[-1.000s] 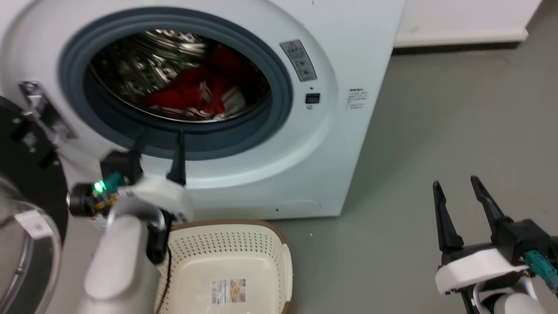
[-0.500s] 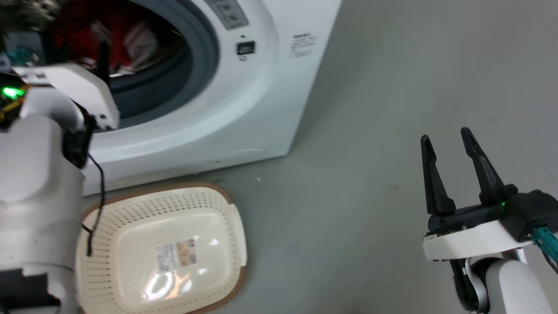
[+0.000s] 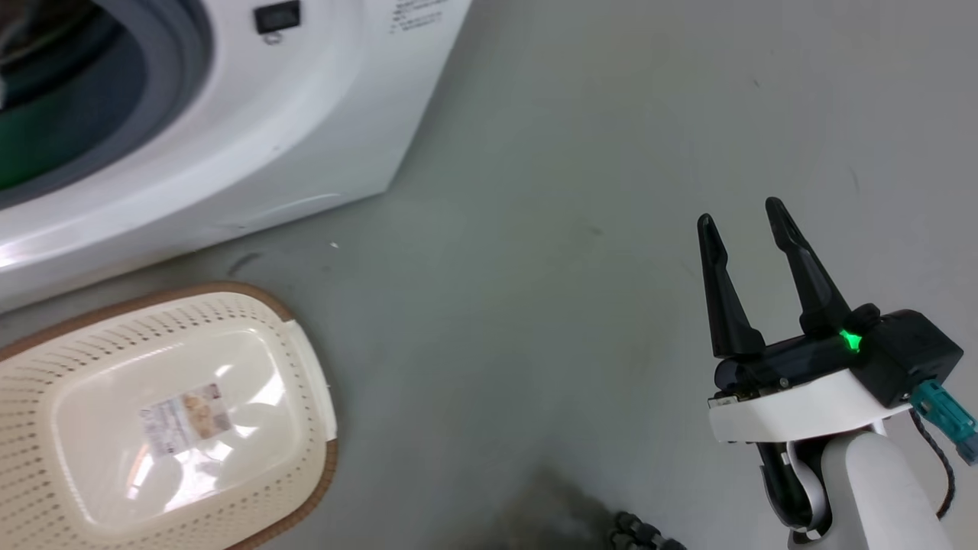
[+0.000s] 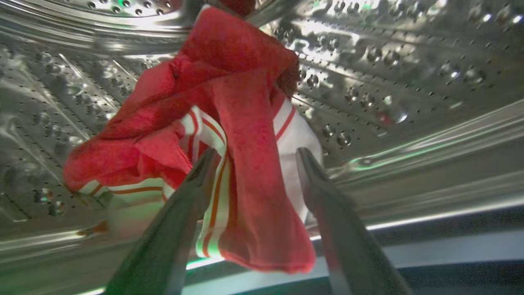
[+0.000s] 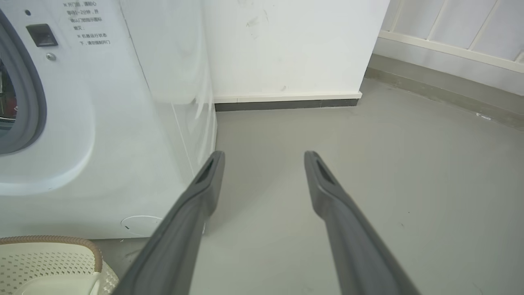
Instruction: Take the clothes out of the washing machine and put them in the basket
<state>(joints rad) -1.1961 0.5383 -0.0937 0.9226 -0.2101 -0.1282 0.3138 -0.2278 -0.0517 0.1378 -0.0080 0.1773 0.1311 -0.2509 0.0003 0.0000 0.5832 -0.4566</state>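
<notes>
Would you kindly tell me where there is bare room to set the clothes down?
The basket holds just its paper label. The grey floor between the washing machine, basket and right gripper lies bare. Crowded: the drum, where the open left gripper straddles the red clothes.

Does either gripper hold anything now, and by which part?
Nothing is held. The left gripper is open astride a red fold of the clothes; the right gripper is open, empty.

Red white-striped clothes (image 4: 241,106), cream brown-rimmed basket (image 3: 27,428), white washing machine (image 3: 306,114)
</notes>
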